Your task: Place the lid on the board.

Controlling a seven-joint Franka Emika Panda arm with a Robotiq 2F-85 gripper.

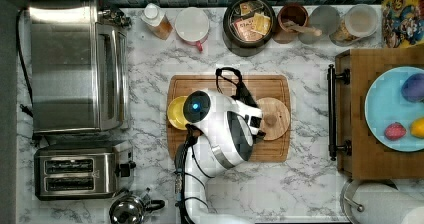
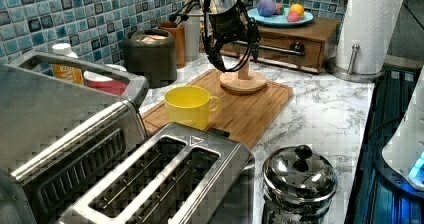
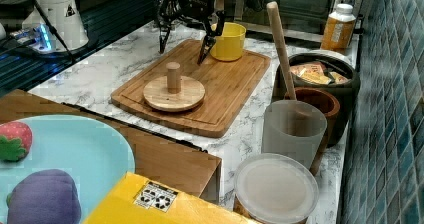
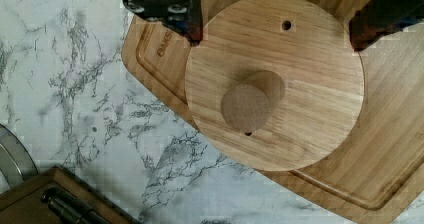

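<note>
The lid [image 1: 276, 118], a round light-wood disc with a centre knob, lies flat on the board [image 1: 270, 154] near the top view's right end of it. The right view shows the lid [image 3: 174, 94] resting inside the groove of the board [image 3: 230, 89]. My gripper [image 4: 280, 29] is open and hangs above the lid [image 4: 280, 84], with one dark finger on each side of the disc's far rim and nothing between them. In the left view the gripper [image 2: 235, 44] sits just above the knob of the lid [image 2: 243, 80], apart from it.
A yellow mug [image 1: 177, 112] stands on the board's other end. A wooden box with a black bar handle carrying a blue plate lies at the top view's right. Jars and a pink mug [image 1: 192, 26] line the back wall. Toaster oven [image 1: 75, 66] and toaster [image 1: 80, 171] stand at the top view's left.
</note>
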